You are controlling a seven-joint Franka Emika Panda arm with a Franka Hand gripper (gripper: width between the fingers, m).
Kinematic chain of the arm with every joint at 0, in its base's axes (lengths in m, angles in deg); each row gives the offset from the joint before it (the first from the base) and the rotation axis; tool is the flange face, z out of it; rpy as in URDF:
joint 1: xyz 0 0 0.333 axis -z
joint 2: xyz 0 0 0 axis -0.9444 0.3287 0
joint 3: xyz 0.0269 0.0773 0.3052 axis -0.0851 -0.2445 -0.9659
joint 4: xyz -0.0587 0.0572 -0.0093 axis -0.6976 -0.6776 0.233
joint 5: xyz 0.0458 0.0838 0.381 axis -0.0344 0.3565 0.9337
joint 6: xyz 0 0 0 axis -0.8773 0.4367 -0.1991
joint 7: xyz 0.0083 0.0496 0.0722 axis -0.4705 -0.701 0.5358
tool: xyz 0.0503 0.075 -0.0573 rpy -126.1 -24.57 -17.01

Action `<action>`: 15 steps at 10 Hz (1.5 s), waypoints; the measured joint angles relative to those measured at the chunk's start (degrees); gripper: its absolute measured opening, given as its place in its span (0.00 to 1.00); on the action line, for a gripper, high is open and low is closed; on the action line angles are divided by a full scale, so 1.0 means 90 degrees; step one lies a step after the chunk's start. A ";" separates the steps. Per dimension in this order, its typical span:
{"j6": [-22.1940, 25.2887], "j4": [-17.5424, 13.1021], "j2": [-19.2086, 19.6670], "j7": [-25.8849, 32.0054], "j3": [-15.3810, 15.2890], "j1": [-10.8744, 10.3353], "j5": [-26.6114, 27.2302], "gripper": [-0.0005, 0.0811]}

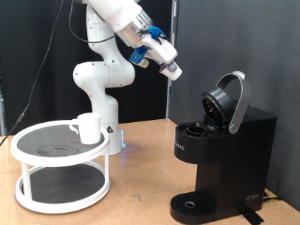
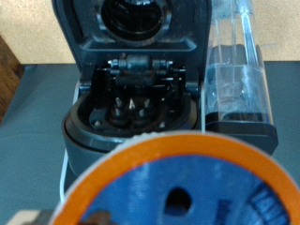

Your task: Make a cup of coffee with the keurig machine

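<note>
Arm raised high, gripper angled downward

The white arm rises from its base near the exterior view's left-centre, bends at the elbow and reaches toward the top of the picture, its wrist tilting down to the exterior view's right. The gripper (image 1: 173,72) hangs in the air, well above the table's surface, pointing diagonally downward. Its fingers are partly open, closed on a coffee pod.
</note>
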 joint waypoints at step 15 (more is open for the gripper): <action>-0.1332 0.0385 0.0695 -0.0038 -0.0849 -0.0007 -0.0064 0.45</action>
